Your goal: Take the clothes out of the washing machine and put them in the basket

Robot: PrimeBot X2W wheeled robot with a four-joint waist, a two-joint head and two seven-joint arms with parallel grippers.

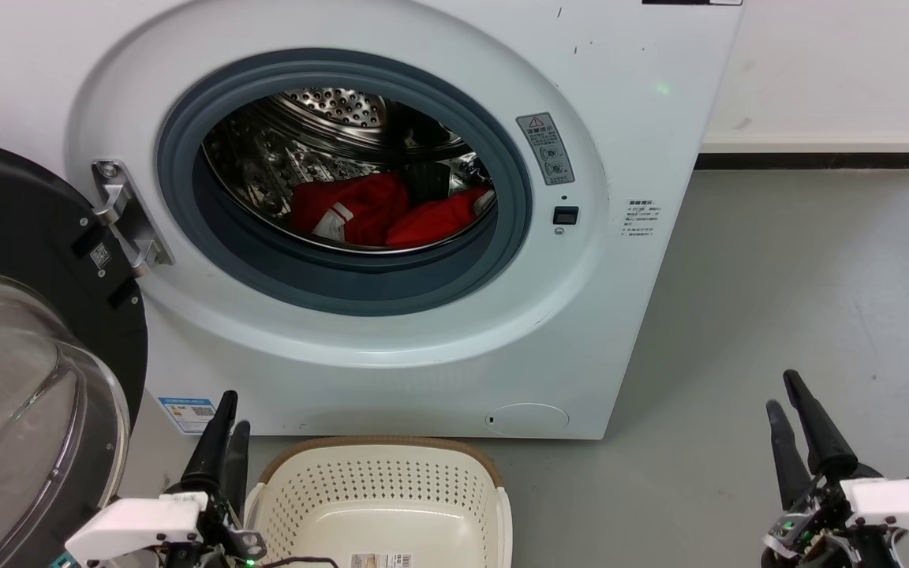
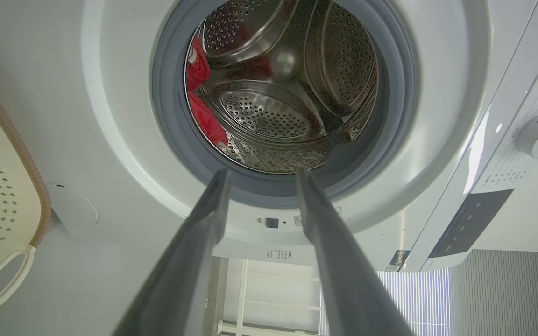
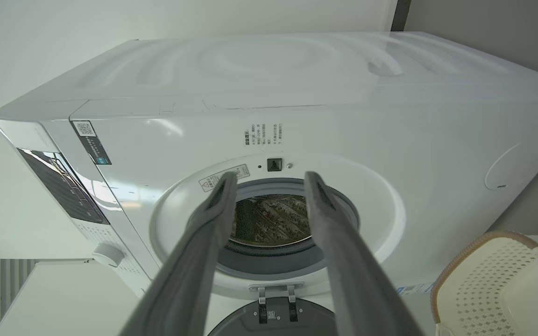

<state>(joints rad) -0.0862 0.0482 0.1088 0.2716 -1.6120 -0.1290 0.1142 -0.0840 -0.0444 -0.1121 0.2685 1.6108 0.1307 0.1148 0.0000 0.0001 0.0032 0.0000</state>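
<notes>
**Operator:** How far along am I sitting here?

**Spotter:** You're sitting right at the start, as far as I'm judging. The washing machine (image 1: 644,118) is standing with its door (image 1: 20,229) open on your left. The clothes (image 1: 375,209) are lying in a red heap at the bottom of the drum (image 1: 328,106), close behind the grey seal (image 1: 360,288). The basket (image 1: 379,443) is sitting on the floor (image 1: 778,276) just in front of the machine, below the opening. Nothing red is showing in it, and its paper label (image 1: 379,561) is lying bare on the bottom.

**Operator:** And what are my grippers doing?

**Spotter:** Your left gripper (image 1: 233,412) is hovering low between the basket's rim and the door, with its fingers spread and gripping nothing. Its wrist camera is looking straight into the drum. Your right gripper (image 1: 781,390) is hanging over the floor, well off to the right of the machine. Its fingers are also parted and carrying nothing.

**Operator:** So what am I looking at doing?

**Spotter:** All of it, I'm thinking. You're going to be reaching in past the seal, pinching the fabric, drawing it out and dropping it in the basket. You're probably doing that more than once, since at least two red lumps are showing.
</notes>
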